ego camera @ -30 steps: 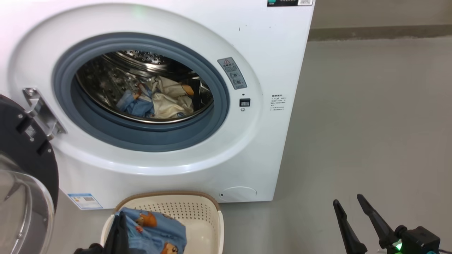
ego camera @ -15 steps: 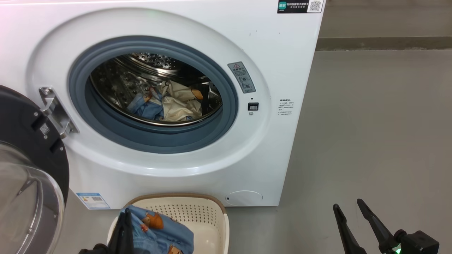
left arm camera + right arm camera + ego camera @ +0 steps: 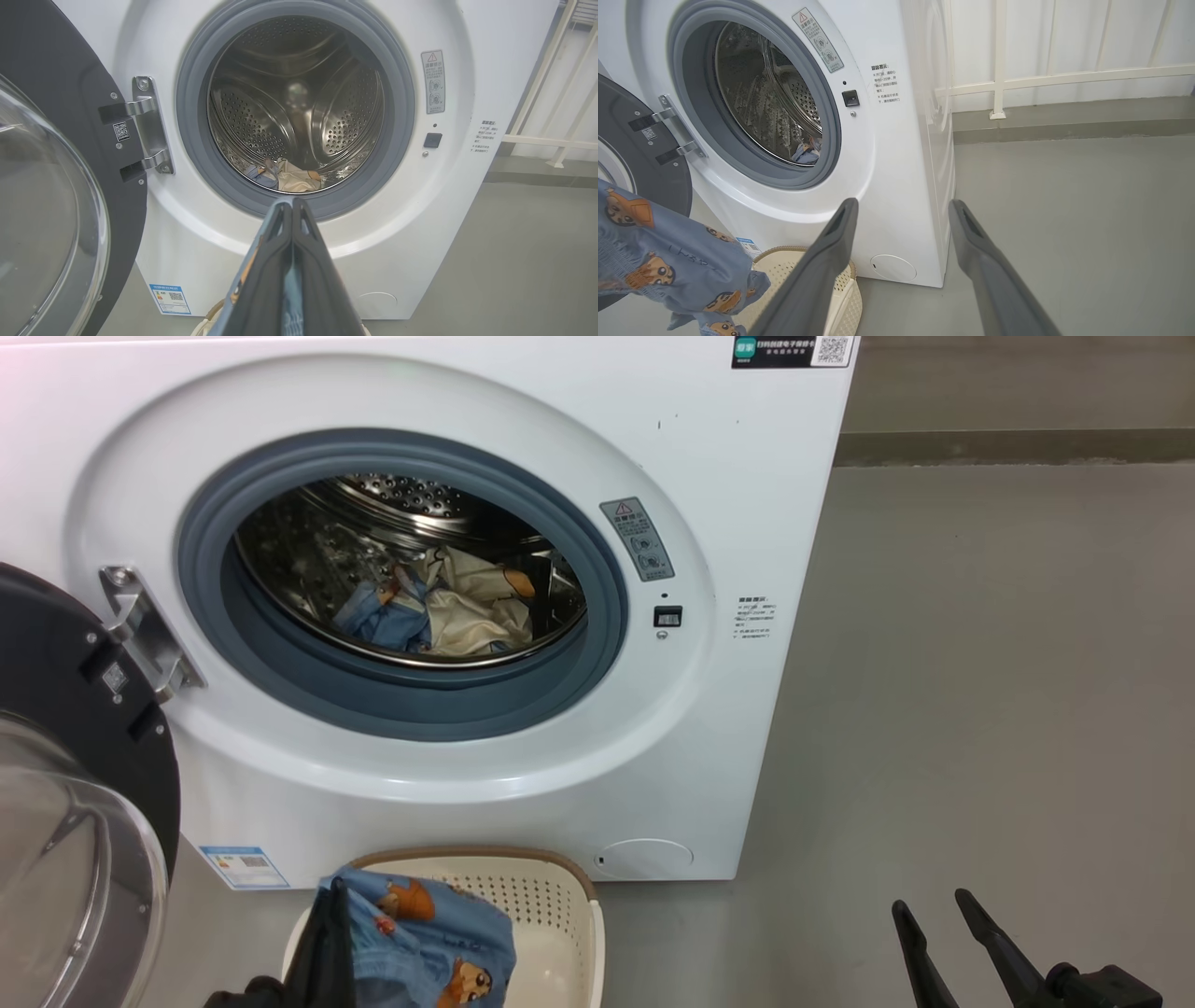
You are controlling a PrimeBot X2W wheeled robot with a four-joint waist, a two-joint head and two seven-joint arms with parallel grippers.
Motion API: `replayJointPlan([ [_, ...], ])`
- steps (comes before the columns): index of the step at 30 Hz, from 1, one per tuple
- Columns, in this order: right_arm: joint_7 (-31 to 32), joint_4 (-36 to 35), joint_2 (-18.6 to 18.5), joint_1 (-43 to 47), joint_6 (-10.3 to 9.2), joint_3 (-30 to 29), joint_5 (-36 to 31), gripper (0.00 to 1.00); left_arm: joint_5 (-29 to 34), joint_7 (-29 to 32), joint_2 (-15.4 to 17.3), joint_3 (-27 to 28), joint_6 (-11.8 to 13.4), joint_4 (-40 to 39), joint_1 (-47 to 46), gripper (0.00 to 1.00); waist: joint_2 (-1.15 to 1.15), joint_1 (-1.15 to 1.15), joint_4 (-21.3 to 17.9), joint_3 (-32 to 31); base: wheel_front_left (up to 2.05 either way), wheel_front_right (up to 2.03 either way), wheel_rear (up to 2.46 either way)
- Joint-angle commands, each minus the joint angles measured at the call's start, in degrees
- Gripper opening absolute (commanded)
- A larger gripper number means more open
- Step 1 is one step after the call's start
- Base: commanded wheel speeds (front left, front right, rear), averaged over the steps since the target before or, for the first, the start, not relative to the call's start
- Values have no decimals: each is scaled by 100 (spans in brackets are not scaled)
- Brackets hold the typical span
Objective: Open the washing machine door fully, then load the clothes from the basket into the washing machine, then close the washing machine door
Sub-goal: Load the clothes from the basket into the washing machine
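So the big white front-loading washing machine [image 3: 747, 523] takes up most of the head view. Its large round door [image 3: 56, 653], glossy black ring around bulging clear glass, is swung wide open on the metal hinge [image 3: 145, 630] at 9 o'clock of the opening. Inside the perforated steel drum [image 3: 261, 126], down at 6 o'clock behind the grey rubber gasket [image 3: 392, 709], there's a little heap of clothes [image 3: 439, 611]: something light blue lying against a cream cloth. The small cream-white perforated plastic basket with the brown woven-look rim [image 3: 560, 896] sits on the grey floor [image 3: 980, 663] just in front of the washer, at 6 o'clock from the opening, between the blue label [image 3: 243, 866] and the round cap [image 3: 644, 857]. The left gripper [image 3: 292, 203] has its two long dark fingers pinched together on a light-blue cartoon-print garment with orange figures [image 3: 429, 943], which hangs over the basket's 9 o'clock end. Can't tell if the bottom of it touches the basket. In the left wrist view those fingertips line up with the gasket's lower edge. The right gripper [image 3: 902, 205] is at 5 o'clock in the head view, over bare floor well off to the side, fingers spread wide with nothing between them.
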Motion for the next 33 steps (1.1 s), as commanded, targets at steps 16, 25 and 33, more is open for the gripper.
replayJointPlan([
  [16, -28, -151, 43, -241, 16, 166, 31, 100, -135, -37, 50, 211, 74, -26, -558, 0, 0, 0, -308, 287, 0, 0, 0],
  [25, -28, -137, 82, -401, 16, 180, 107, 100, -182, -37, 149, 544, 26, 610, -1480, 0, 0, 0, -583, 588, 0, 0, 0],
  [33, -28, -122, 114, -657, 16, 331, 191, 100, -65, -37, 418, 768, -55, 1522, -2872, 0, 0, 0, -896, 1039, 0, 0, 0],
])
